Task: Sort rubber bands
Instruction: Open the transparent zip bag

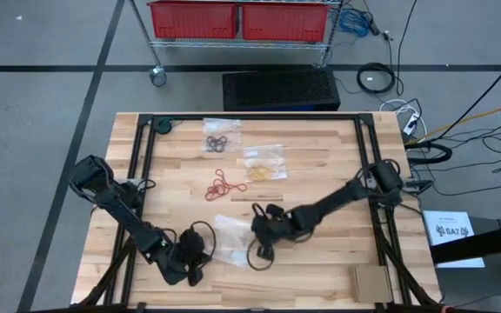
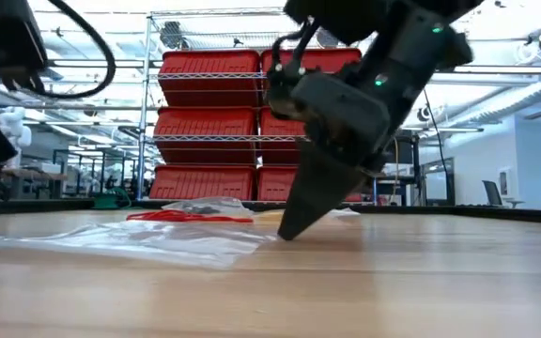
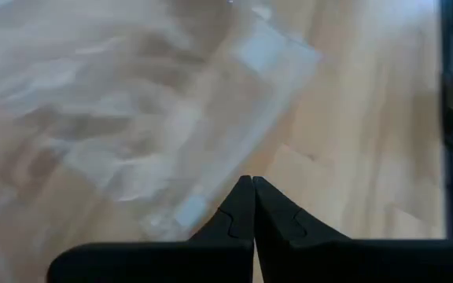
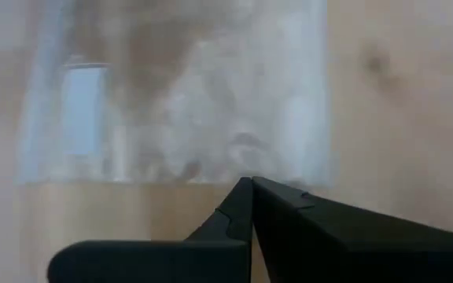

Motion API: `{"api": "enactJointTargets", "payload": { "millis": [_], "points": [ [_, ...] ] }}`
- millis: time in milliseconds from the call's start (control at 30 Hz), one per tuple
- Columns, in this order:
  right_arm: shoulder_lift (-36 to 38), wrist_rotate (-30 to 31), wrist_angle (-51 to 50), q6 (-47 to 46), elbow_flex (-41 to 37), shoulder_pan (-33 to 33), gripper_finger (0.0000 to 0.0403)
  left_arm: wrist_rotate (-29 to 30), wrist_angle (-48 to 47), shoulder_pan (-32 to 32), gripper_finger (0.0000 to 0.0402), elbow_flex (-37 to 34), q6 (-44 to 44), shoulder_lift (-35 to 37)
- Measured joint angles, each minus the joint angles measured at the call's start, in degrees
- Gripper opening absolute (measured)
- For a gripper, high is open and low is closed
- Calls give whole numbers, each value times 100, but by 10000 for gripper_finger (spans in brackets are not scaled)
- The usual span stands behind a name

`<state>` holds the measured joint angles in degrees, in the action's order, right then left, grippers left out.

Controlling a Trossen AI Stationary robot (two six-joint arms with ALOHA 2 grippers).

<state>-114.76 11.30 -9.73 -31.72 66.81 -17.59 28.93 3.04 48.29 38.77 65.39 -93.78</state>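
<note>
Now, on the high view, you see the left claw point(image 1: 200, 276) at the lower left of the frame, low over the wooden table point(image 1: 320, 261). Its two fingers are pressed together with nothing between them, as the left wrist view shows clearly point(image 3: 252, 182). The tips stand at the edge of a clear plastic bag point(image 1: 230, 236), which lies flat just right of this claw.

A little higher, near the middle of the frame, you find the red rubber bands point(image 1: 223, 185) lying loose in a small tangle on the bare wood. Above them, toward the upper middle, the black rubber bands point(image 1: 216, 142) rest on a second clear bag point(image 1: 223, 129). Just right of that, the yellowish tan rubber bands point(image 1: 262, 169) lie on a third clear bag point(image 1: 266, 153).

Then, right of the empty-looking bag at the lower middle, you see the right claw point(image 1: 257, 228). Its fingers are also together and hold nothing. On the low view its tip point(image 2: 287, 230) comes down to the table surface, beside the crumpled edge of the bag point(image 2: 148, 237).
</note>
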Motion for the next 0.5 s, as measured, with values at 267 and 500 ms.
{"api": "enactJointTargets", "payload": {
  "millis": [267,500],
  "points": [
    [1023,457,-2242,865,-83,841,0,354,-10,244,2,425,-1194,0],
    [2655,50,-553,511,-1545,822,0,533,-1015,414,2,462,-1235,2]
  ]
}}
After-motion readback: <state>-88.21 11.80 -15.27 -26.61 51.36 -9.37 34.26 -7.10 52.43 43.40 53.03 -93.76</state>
